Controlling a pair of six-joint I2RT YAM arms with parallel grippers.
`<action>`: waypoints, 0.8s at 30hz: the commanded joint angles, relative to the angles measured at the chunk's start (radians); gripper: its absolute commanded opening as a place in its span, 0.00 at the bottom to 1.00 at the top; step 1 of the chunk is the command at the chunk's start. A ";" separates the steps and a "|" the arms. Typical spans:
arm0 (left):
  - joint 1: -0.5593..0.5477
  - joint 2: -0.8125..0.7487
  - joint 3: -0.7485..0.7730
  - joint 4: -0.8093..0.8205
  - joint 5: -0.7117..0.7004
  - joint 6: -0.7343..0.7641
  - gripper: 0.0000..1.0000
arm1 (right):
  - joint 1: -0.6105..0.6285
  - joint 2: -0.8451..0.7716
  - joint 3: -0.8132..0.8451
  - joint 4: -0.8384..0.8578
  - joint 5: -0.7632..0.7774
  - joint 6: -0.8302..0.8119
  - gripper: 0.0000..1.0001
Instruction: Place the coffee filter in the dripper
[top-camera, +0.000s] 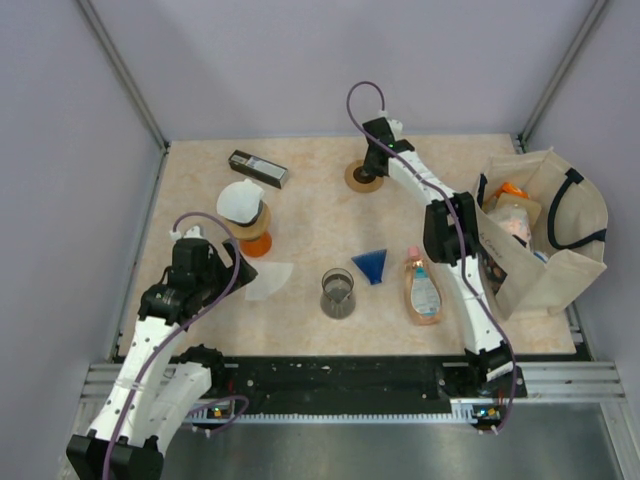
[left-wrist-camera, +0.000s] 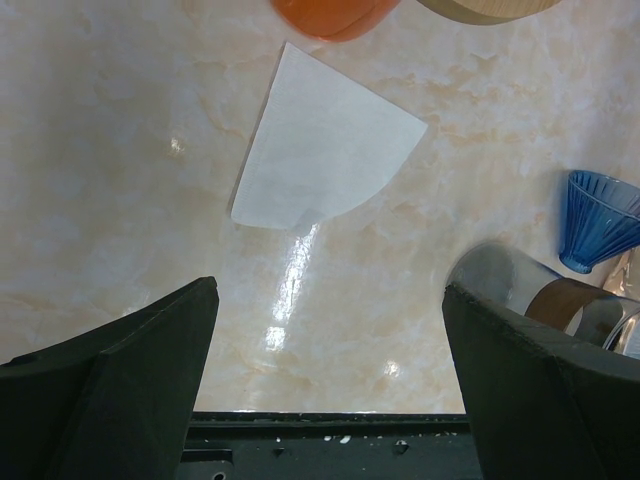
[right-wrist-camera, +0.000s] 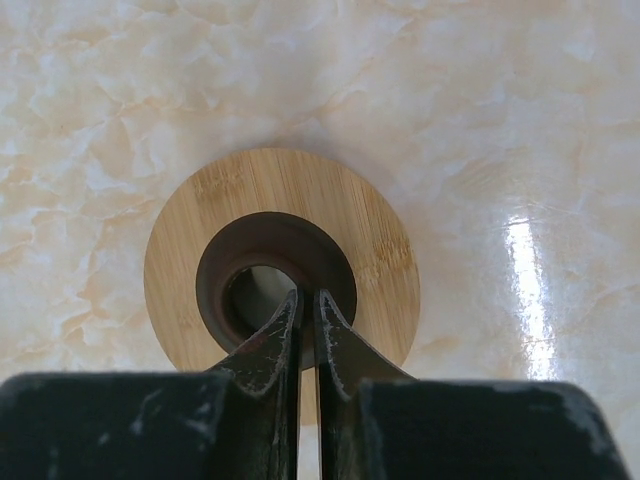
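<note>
A flat white coffee filter (top-camera: 270, 282) lies on the table; in the left wrist view it (left-wrist-camera: 325, 150) is just ahead of my fingers. My left gripper (top-camera: 236, 268) (left-wrist-camera: 328, 292) is open and empty, short of the filter. An orange dripper (top-camera: 256, 240) with a wooden collar holds another white filter (top-camera: 240, 202). A small blue cone dripper (top-camera: 371, 264) (left-wrist-camera: 600, 215) lies mid-table. My right gripper (top-camera: 368, 170) (right-wrist-camera: 308, 300) is shut, its tips at the dark cone in the middle of a wooden ring at the back.
A glass carafe (top-camera: 338, 293) (left-wrist-camera: 540, 290) stands near the front middle. A bottle (top-camera: 423, 290) lies to its right. A tote bag (top-camera: 545, 235) with items fills the right side. A black box (top-camera: 259, 168) lies at the back left.
</note>
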 joint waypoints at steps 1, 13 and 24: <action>-0.002 0.001 0.045 -0.004 -0.018 0.015 0.99 | -0.003 0.039 0.057 -0.045 0.009 -0.025 0.03; -0.002 -0.009 0.060 -0.014 -0.018 0.022 0.99 | -0.005 0.083 0.093 -0.096 -0.040 -0.030 0.06; -0.002 -0.016 0.071 -0.027 -0.061 0.016 0.99 | -0.017 0.072 0.126 -0.102 -0.054 -0.021 0.00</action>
